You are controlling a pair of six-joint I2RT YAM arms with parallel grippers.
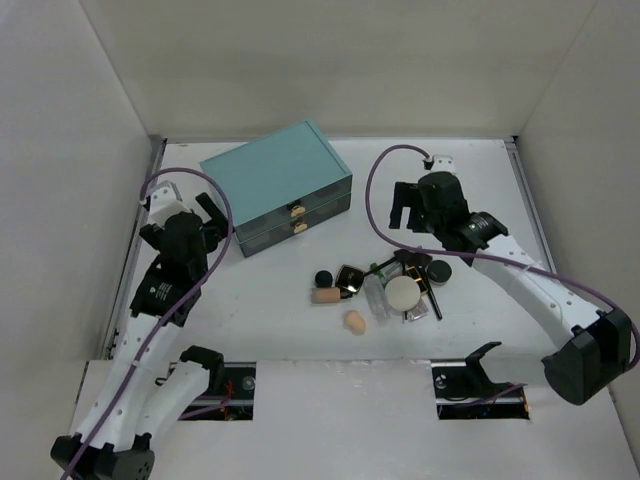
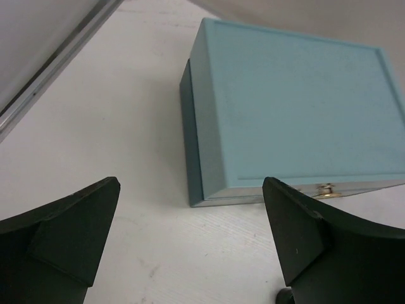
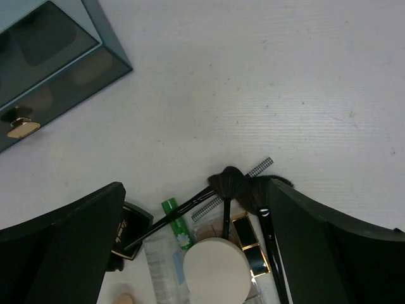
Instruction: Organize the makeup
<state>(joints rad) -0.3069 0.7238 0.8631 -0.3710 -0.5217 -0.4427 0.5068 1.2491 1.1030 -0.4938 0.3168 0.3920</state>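
Note:
The makeup lies in a loose pile in the middle of the table. It holds a cream round puff [image 1: 404,292], a clear bottle [image 1: 377,297], a square black compact [image 1: 350,279], round black compacts [image 1: 439,269], a tan cylinder [image 1: 325,295] and a peach sponge [image 1: 353,321]. In the right wrist view I see the puff [image 3: 215,269], the bottle [image 3: 163,263], thin black brushes [image 3: 190,206] and the square compact [image 3: 130,231]. My right gripper [image 3: 195,190] is open and empty, above the pile's far edge. My left gripper [image 2: 191,187] is open and empty, near the teal box's left front corner.
The teal two-drawer box [image 1: 278,185] stands at the back left, both drawers shut, gold handles [image 2: 326,190] facing the pile. White walls close in the table on the left, back and right. A metal rail [image 2: 50,73] runs along the left edge.

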